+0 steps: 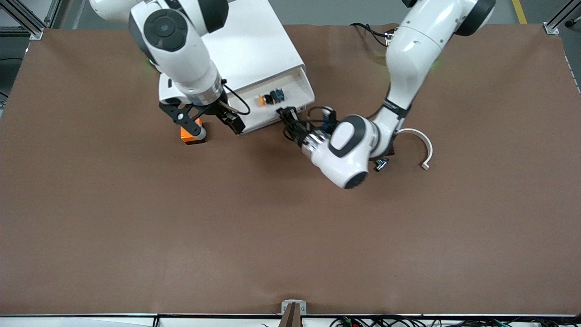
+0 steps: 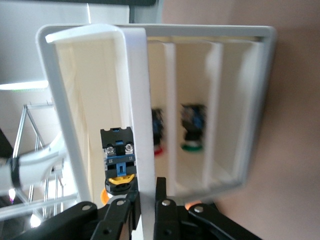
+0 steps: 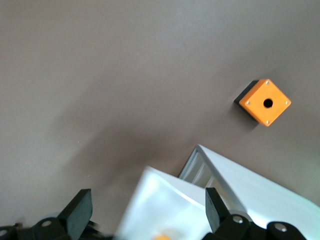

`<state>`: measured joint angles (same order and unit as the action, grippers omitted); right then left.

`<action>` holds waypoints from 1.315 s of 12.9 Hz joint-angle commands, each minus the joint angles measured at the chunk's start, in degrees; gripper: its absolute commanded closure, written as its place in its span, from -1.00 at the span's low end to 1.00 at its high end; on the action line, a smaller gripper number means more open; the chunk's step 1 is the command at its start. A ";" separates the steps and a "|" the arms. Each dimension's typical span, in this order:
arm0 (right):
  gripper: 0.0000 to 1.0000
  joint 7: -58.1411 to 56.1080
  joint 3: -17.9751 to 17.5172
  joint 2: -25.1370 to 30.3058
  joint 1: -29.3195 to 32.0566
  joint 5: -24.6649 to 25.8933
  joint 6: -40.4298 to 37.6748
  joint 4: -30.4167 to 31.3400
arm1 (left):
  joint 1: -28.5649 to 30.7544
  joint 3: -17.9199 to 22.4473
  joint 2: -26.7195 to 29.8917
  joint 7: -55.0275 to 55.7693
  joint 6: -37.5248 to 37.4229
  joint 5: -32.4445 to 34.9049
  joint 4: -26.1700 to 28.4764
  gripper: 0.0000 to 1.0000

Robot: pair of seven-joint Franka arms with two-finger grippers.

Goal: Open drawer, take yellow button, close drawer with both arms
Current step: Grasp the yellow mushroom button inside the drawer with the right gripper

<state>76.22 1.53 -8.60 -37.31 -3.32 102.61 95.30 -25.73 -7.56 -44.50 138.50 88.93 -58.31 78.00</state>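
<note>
place: robotics lab | evidence: aluminium frame posts, brown-covered table, loose cables

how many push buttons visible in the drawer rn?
1. In the drawer: a yellow-capped one in the compartment nearest the left gripper; a red-capped one and a green-capped one are in the levels below the drawer. Others may be hidden.

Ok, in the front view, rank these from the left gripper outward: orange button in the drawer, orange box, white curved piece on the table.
From the left gripper, shut on the drawer's front wall:
1. Orange button, in the open drawer, just above the fingers in the view.
2. Orange box, beside the drawer under the right gripper.
3. White curved piece, toward the left arm's end.
</note>
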 commanded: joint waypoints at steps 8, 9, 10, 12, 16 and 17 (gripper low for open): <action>-1.00 26.86 0.67 -4.93 -13.66 6.12 6.99 -0.98 | 6.13 5.71 0.38 -9.30 -0.33 0.65 -4.34 -1.00; -1.00 28.88 0.67 -6.68 -14.53 6.65 6.99 -2.12 | 6.22 6.50 0.38 -10.87 -0.33 0.74 -5.13 -1.00; -1.00 31.16 0.67 -8.79 -15.33 6.75 6.99 -3.70 | 5.87 8.33 0.38 -13.93 -0.25 0.82 -5.40 -1.00; -1.00 32.94 0.75 -11.87 -15.33 6.57 6.90 -6.52 | 5.69 11.24 0.46 -21.22 -0.25 3.44 -5.49 -1.00; -1.00 34.88 0.84 -14.87 -14.46 6.22 7.08 -8.19 | 5.78 13.88 0.73 -33.80 6.58 13.20 -6.89 -1.00; -1.00 34.88 0.84 -15.74 -14.37 6.13 7.16 -8.89 | 5.61 13.97 0.82 -34.78 10.61 15.05 -6.90 -1.00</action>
<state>109.65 2.51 -22.45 -52.01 2.30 110.39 89.10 -19.28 5.52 -44.61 106.33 94.96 -46.57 71.70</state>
